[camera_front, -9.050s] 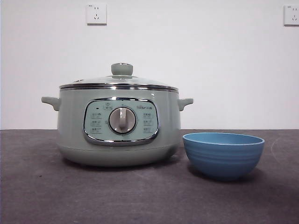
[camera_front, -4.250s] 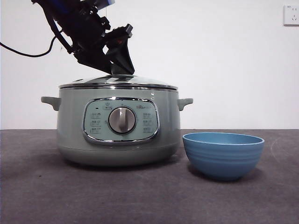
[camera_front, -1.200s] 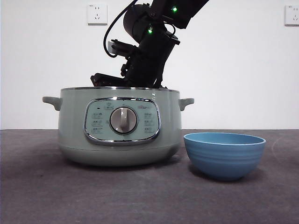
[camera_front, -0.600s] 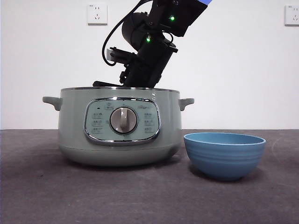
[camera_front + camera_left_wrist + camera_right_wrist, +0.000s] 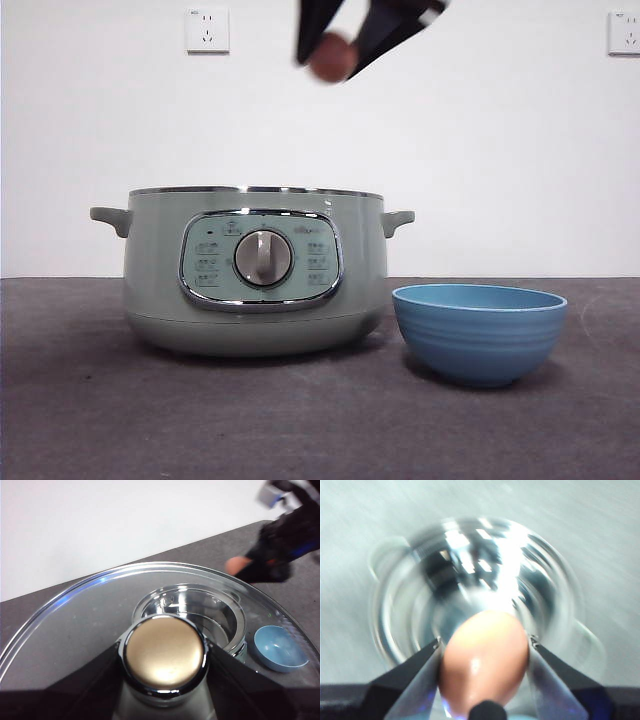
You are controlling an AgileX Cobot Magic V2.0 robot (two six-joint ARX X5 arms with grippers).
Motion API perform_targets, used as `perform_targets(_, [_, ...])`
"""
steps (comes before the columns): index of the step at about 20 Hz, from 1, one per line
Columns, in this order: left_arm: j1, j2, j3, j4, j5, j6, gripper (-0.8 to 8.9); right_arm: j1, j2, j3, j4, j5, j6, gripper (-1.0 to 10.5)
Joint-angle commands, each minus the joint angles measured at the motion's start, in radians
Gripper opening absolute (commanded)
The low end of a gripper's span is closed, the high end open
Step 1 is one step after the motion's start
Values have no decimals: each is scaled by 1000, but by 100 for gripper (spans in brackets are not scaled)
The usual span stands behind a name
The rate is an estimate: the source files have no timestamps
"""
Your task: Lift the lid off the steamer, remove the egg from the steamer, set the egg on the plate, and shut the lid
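Note:
The sage-green steamer (image 5: 255,280) stands open on the table, its shiny inside seen in the left wrist view (image 5: 192,611) and right wrist view (image 5: 470,580). My right gripper (image 5: 335,50) is shut on a brown egg (image 5: 331,57), high above the steamer; the egg fills the lower middle of the right wrist view (image 5: 484,664). My left gripper (image 5: 164,656) is shut on the lid's knob (image 5: 164,652) and holds the glass lid (image 5: 75,625) up, out of the front view. The blue plate (image 5: 479,331) stands right of the steamer, empty (image 5: 279,648).
Two wall sockets (image 5: 206,29) (image 5: 624,32) are on the white wall behind. Dark grey table (image 5: 90,420) stretches in front of the steamer and bowl.
My right gripper has risen fast out of the steamer with the egg, from the rim to the top of the front view. Earlier, the left gripper took the lid away.

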Motion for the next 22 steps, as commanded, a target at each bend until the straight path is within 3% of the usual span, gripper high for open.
perform_targets(1, [2,-11,5,57,3,1,-8,-14,-51,-6,-101,13,-14,-17])
perform_targets(3, [2,-11,5,58,3,1,-8,-54,-73,-32,-170,29,-11,-17])
perform_targets(6, [2,-11,5,57,3,1,-8,-93,-92,-140,-140,24,-7,-17])
perform_targets(9, [1,-11,5,53,3,1,-8,-113,-93,-278,-49,19,7,-17])
perform_targets(11, [1,-11,5,54,3,1,-8,-123,-93,-385,38,-29,19,-17])
perform_targets(16, [1,-11,5,53,6,1,-8,-147,-91,-610,246,-29,34,-17])
perform_targets(22, [1,-11,5,48,6,0,-8,-184,-36,-710,380,-80,33,-17])
